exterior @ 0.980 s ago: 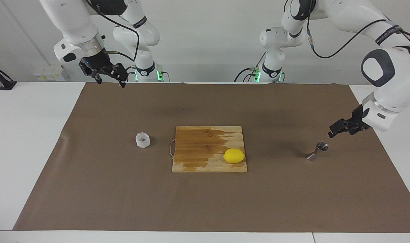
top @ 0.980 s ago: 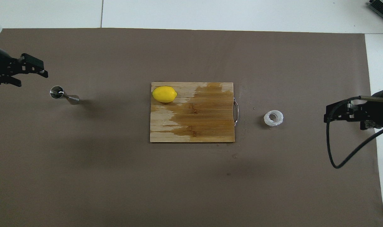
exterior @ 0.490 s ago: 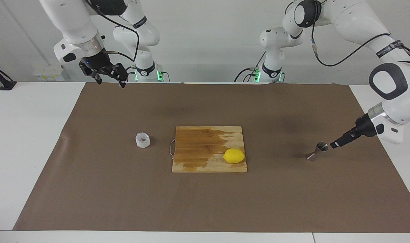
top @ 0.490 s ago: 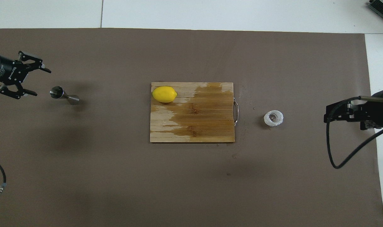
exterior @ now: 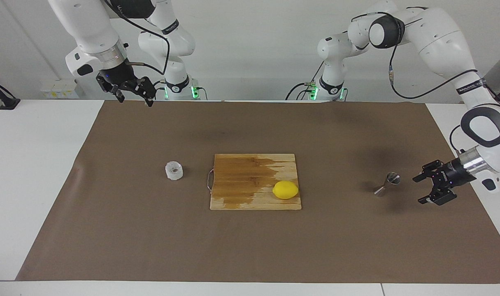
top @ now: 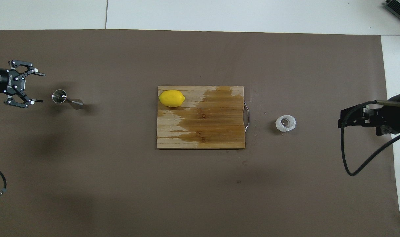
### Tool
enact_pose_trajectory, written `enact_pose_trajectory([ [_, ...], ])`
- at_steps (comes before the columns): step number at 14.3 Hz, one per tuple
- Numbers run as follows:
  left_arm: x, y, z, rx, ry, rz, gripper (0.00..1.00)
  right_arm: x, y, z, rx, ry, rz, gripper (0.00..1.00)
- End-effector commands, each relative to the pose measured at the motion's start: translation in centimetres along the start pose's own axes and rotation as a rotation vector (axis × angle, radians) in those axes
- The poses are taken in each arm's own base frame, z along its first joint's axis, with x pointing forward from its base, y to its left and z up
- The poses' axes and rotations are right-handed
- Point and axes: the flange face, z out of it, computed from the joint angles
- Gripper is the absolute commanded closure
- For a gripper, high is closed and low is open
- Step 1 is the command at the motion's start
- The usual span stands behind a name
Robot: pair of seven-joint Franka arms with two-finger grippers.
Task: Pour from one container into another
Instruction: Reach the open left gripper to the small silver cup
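The steel hourglass jigger [exterior: 386, 184] stands on the brown mat toward the left arm's end of the table; it also shows in the overhead view [top: 66, 99]. My left gripper [exterior: 417, 191] is low over the mat just beside the jigger, pointing down at a slant toward it, open and empty, a short gap away [top: 41, 88]. The translucent white ridged cup [exterior: 174, 170] sits on the mat toward the right arm's end [top: 285, 123]. My right gripper [exterior: 134, 100] hangs open and empty high over the mat's edge near its base and waits.
A wooden cutting board [exterior: 241, 181] with a wire handle lies in the middle of the mat between cup and jigger. A yellow lemon [exterior: 285, 190] rests on the board's corner nearest the jigger. White table shows around the mat [exterior: 44, 172].
My left gripper has come down from above the jigger to a little above the mat beside it, turned, and now shows its fingers spread. The right arm, cup, jigger and lemon have not moved.
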Motion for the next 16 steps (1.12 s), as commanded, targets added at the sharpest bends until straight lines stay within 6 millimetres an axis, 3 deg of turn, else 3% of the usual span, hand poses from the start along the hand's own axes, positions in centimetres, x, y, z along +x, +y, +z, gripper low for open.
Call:
enact_pose_trajectory([
  [1,1.0,-2.1,2.2,0.040,-0.067,-0.080,0.00,0.0,0.2,-0.4,0.030,0.004,-0.014,0.00],
  [5,1.0,-4.7,3.6,0.018,-0.168,-0.144,0.00,0.0,0.2,-0.4,0.030,0.004,-0.014,0.00],
  [8,0.1,-5.5,3.8,-0.022,-0.228,-0.172,0.00,0.0,0.2,-0.4,0.030,0.004,-0.014,0.00],
  [12,-0.8,-6.8,6.0,-0.067,-0.289,-0.241,0.00,0.0,0.2,-0.4,0.030,0.006,-0.014,0.00],
  [16,-0.3,-7.1,5.8,-0.142,-0.346,-0.304,0.00,0.0,0.2,-0.4,0.030,0.006,-0.014,0.00],
])
